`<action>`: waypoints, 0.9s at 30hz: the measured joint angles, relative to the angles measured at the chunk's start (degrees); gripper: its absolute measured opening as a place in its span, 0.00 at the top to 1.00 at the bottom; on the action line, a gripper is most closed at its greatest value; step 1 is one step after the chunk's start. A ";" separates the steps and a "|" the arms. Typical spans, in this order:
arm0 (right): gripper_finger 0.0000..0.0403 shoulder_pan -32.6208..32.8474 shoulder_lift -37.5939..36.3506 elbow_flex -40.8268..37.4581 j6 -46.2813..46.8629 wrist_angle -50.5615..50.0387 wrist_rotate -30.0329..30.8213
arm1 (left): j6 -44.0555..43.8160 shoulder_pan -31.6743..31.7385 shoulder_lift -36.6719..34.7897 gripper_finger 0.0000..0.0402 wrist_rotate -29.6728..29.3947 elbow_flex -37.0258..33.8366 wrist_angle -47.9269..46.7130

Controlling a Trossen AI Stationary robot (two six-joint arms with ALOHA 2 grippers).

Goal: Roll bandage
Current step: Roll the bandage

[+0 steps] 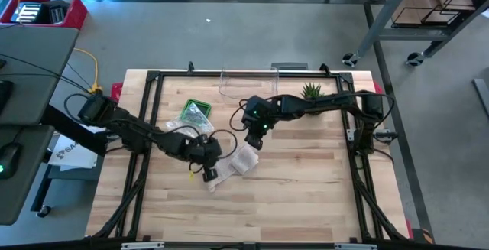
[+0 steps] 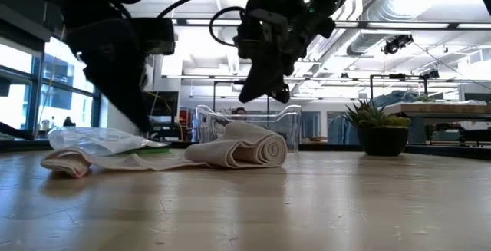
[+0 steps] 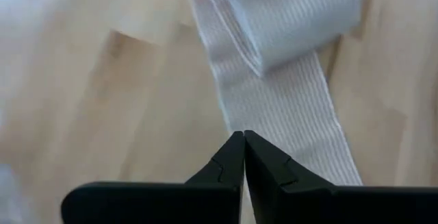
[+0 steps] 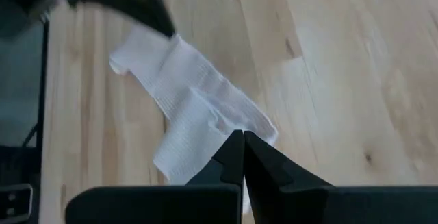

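The white bandage (image 1: 238,160) lies on the wooden table, part of it wound into a loose roll (image 2: 257,150). Its flat tail (image 2: 115,161) runs off along the table toward the left arm. My left gripper (image 1: 208,175) is shut, and its fingertips (image 3: 243,136) stand over the flat strip (image 3: 287,101) just short of the roll (image 3: 287,18). My right gripper (image 1: 254,141) is shut too. It hangs above the roll and clear of it (image 2: 268,94), pointing slantwise down at the bandage (image 4: 191,94). My left gripper has its shut fingertips over the bandage's flat strip (image 3: 274,125), slanting down from above. Nothing shows between the fingers. I cannot tell whether they touch the strip.
A crumpled clear plastic bag (image 2: 100,138) on a green packet (image 1: 196,112) lies behind the tail. A clear plastic box (image 1: 248,82) and a small potted plant (image 1: 311,91) stand at the far edge. Bare wood (image 1: 290,196) stretches toward the near edge.
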 joint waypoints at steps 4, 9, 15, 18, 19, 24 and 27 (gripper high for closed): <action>1.00 -0.12 0.00 0.00 -3.75 -7.89 -0.27 | 4.27 5.05 0.14 0.92 -1.17 0.07 0.23; 1.00 0.41 0.00 0.00 -9.09 -16.86 -0.06 | 12.33 13.52 1.70 0.82 6.22 0.08 9.81; 1.00 3.55 -5.11 -7.00 -4.88 -13.20 0.17 | 18.72 19.28 3.21 0.82 11.42 2.62 14.08; 1.00 6.31 -9.42 -16.68 5.57 -3.80 0.72 | 24.76 19.77 3.19 0.89 12.25 3.83 13.87; 1.00 7.57 -10.85 -19.69 10.00 -0.14 0.92 | 25.98 19.72 3.19 0.93 12.50 4.22 13.36; 1.00 15.27 -14.45 -28.24 29.66 15.46 9.49 | 27.05 19.55 5.64 0.99 15.65 4.44 13.56; 1.00 18.36 -12.58 -28.05 34.31 21.77 15.19 | 27.55 19.29 8.67 1.00 16.92 4.42 15.35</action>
